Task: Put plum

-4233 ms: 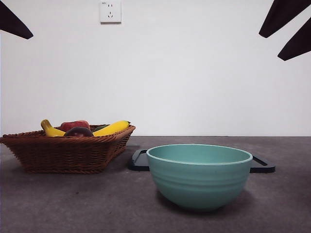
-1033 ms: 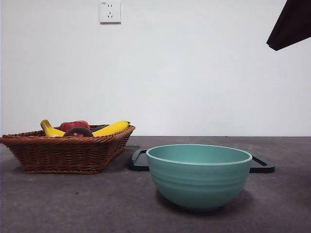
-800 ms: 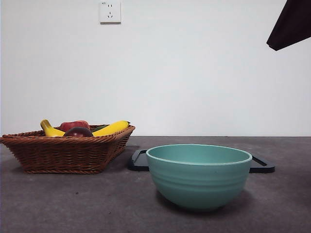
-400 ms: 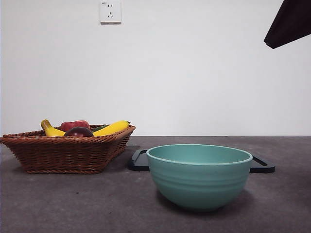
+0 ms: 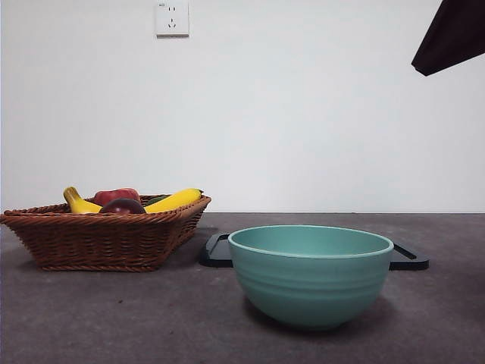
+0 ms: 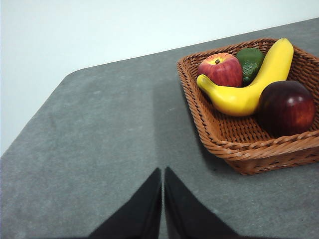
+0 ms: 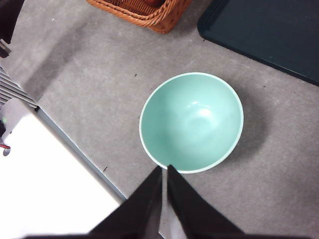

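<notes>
The dark maroon plum [image 6: 286, 107] lies in a brown wicker basket [image 6: 234, 147], beside a yellow banana [image 6: 251, 84]. From the front, the plum [image 5: 122, 205] peeks over the rim of the basket [image 5: 102, 239] at the left. My left gripper [image 6: 163, 172] is shut, hovering over bare table a short way from the basket. My right gripper [image 7: 165, 169] is shut, high above the edge of an empty teal bowl [image 7: 192, 121]. Only a black tip of an arm [image 5: 453, 34] shows at the front view's top right corner.
A red apple [image 6: 222, 69] and a green fruit [image 6: 249, 60] share the basket with the banana [image 5: 173, 200]. The teal bowl [image 5: 311, 273] stands at centre front, with a dark flat tray [image 5: 408, 256] behind it. That tray [image 7: 269, 35] lies past the bowl.
The black tip at the top left corner has left the front view. The two tips at the top right have closed into one. The fruit, basket and bowl stay put.
</notes>
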